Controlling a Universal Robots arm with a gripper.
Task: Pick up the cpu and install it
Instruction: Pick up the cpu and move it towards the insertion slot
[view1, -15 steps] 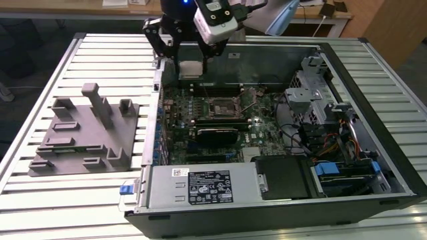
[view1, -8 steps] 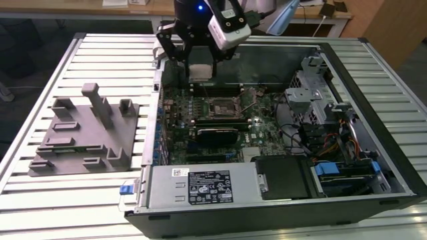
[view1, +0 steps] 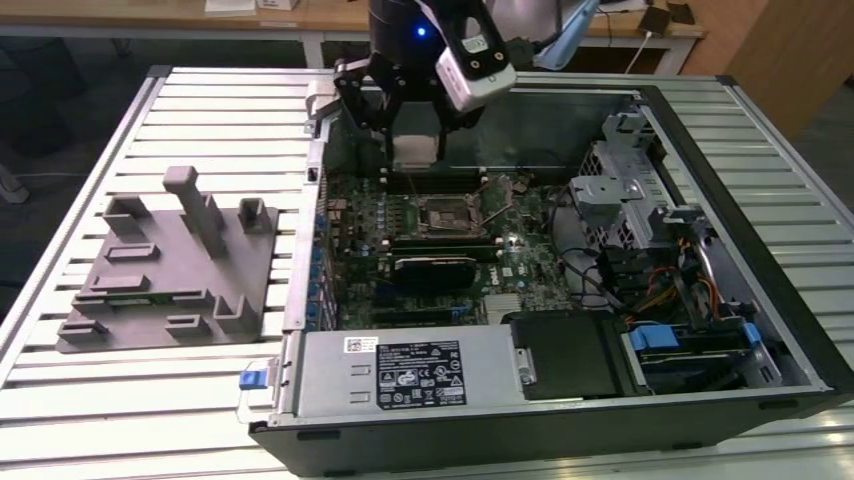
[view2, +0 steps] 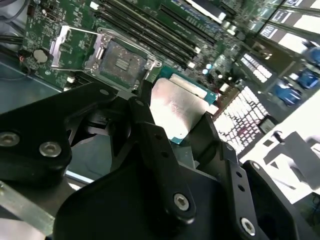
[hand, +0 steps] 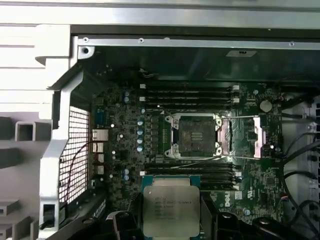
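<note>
now the cpu is held pinched at two opposite edges by the gripper, above the motherboard and just short of the open socket, with a row of memory slots lying between. the socket's load plate is swung open to one side of it, and no obstruction is seen over the socket.

Printed matter is present at four locations; only the DELL logo on the motherboard is readable. The large black rectangular label on the grey metal power supply box carries rows of fine print and symbols. A small white sticker sits just beside it. The small flat square silver-topped cpu carries several etched lines. The green motherboard bears white markings.
</note>
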